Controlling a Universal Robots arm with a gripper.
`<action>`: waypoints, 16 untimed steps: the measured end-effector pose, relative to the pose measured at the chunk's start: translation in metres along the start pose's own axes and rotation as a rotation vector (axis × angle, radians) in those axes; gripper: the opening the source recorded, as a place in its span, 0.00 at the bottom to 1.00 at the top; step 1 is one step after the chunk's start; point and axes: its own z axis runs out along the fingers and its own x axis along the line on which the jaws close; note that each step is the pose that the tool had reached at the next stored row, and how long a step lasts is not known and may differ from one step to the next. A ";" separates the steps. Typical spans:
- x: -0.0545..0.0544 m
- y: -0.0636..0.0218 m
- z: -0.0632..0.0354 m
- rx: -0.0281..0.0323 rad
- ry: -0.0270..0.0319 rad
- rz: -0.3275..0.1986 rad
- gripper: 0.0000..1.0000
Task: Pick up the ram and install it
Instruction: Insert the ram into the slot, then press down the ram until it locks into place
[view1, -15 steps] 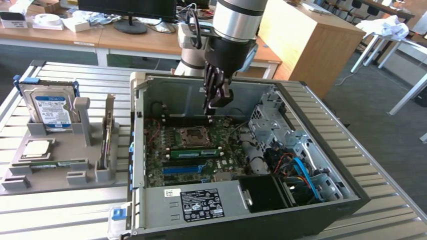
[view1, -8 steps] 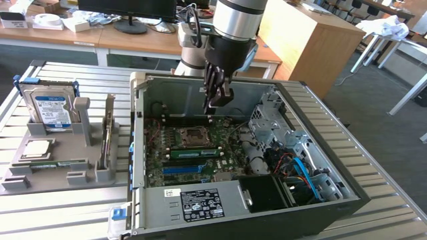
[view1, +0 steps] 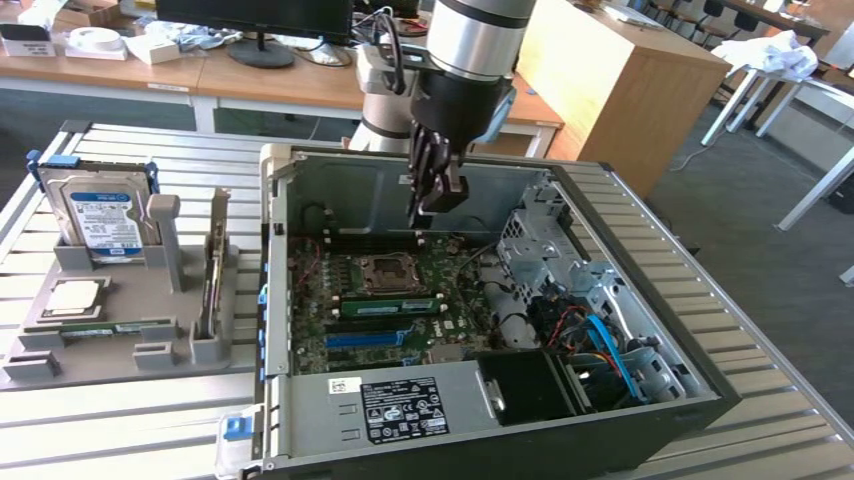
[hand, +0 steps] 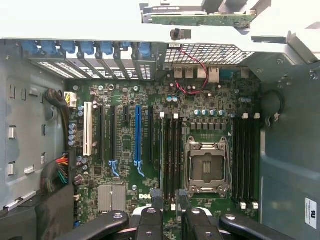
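Note:
The ram (view1: 100, 327), a long thin green stick, lies flat in the front slot of the grey holder (view1: 120, 360) at the exterior view's left. My gripper (view1: 438, 200) hangs inside the open computer case (view1: 627, 400), above the motherboard (view1: 387, 330) near the processor socket (view1: 387, 270). It is far from the holder. In the wrist view my gripper (hand: 171, 217) is open with nothing between its dark fingers (hand: 150, 220), in line with the black memory slots (hand: 171, 150) beside the socket (hand: 207, 167). A green strip (view1: 387, 305) of similar look sits in those slots.
The holder also carries an upright hard drive (view1: 100, 215), a square silver processor (view1: 74, 295) and an upright expansion card (view1: 214, 290). Blue and black card slots (hand: 137, 135), cables (view1: 594, 335) and a drive cage (view1: 534, 255) crowd the case. Desks stand behind.

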 end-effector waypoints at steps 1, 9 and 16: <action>0.000 -0.0005 0.0000 0.0001 -0.0001 0.000 0.25; 0.000 -0.0011 0.0000 0.0001 -0.0001 0.000 0.25; 0.000 -0.0011 0.0000 0.0001 -0.0001 0.000 0.25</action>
